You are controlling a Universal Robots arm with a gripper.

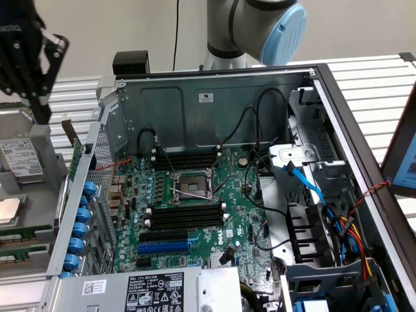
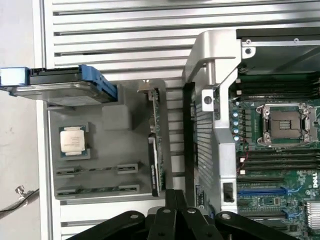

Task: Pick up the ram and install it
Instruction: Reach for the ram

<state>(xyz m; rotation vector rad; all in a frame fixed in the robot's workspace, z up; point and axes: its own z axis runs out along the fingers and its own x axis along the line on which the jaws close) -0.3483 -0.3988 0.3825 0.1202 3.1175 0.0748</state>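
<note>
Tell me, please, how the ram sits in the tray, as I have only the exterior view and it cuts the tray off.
Observer: One ram stick and a second stick run parallel, both seated full length in the tray.
Operator: Is the gripper carrying anything?
Observer: No, the gripper is shut on nothing.
Operator: What is it closest to?
Observer: In the wrist view its tips sit by the upright card at the tray's edge nearest the case, not by the sticks.
</note>
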